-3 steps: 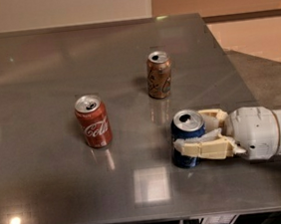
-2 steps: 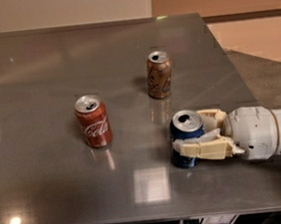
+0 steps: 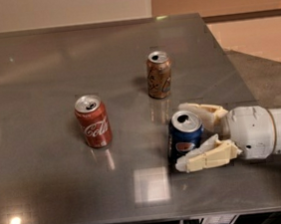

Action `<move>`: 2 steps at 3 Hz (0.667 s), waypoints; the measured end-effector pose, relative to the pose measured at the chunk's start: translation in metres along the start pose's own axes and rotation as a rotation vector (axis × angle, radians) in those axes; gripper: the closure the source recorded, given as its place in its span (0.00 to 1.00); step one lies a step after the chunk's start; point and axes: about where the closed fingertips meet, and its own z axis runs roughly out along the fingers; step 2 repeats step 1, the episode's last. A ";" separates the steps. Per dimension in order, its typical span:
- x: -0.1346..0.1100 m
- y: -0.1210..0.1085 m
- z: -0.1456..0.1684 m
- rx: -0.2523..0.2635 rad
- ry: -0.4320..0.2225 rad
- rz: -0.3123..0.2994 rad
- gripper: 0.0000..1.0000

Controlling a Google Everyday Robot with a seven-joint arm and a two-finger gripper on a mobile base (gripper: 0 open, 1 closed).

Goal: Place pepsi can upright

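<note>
Your pepsi can stands upright at about 4 o'clock on the table. The gripper reaches in from 3 o'clock and is open around it. Only backing off seems left.

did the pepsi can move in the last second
No. The pepsi can stands upright at the same spot near the brown can, gripper around it.
</note>
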 end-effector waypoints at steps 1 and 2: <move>0.000 0.000 0.000 0.000 0.000 0.000 0.00; 0.000 0.000 0.000 0.000 0.000 0.000 0.00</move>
